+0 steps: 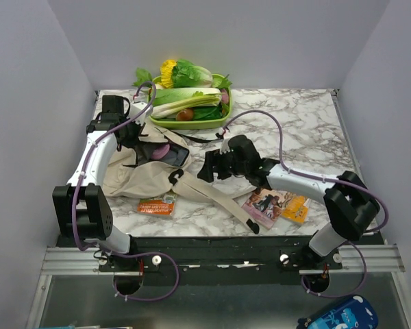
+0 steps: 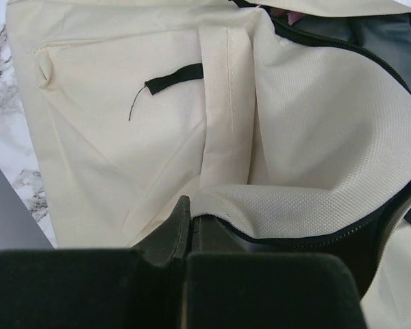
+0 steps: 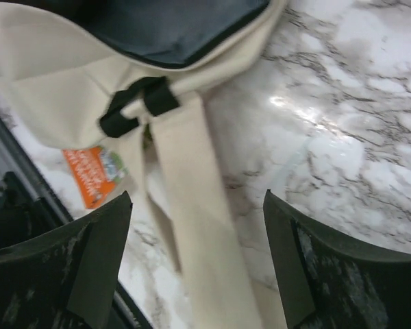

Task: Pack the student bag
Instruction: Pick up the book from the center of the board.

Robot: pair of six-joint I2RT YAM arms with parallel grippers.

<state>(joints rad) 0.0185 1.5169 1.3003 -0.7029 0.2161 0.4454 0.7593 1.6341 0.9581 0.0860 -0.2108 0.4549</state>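
One big cream bag is slumped on the left-middle of the marble table, mouth gaping, dark lining showing, something pink inside. Left gripper has its fingers pressed together on the rim of the opening, pinching the fabric. Right gripper is spread wide, hovering over the long strap just past its black buckle, touching nothing. Orange booklet pokes out from under the bag's near edge, a couple of books lie by the right arm, green tray of vegetables sits at the back.
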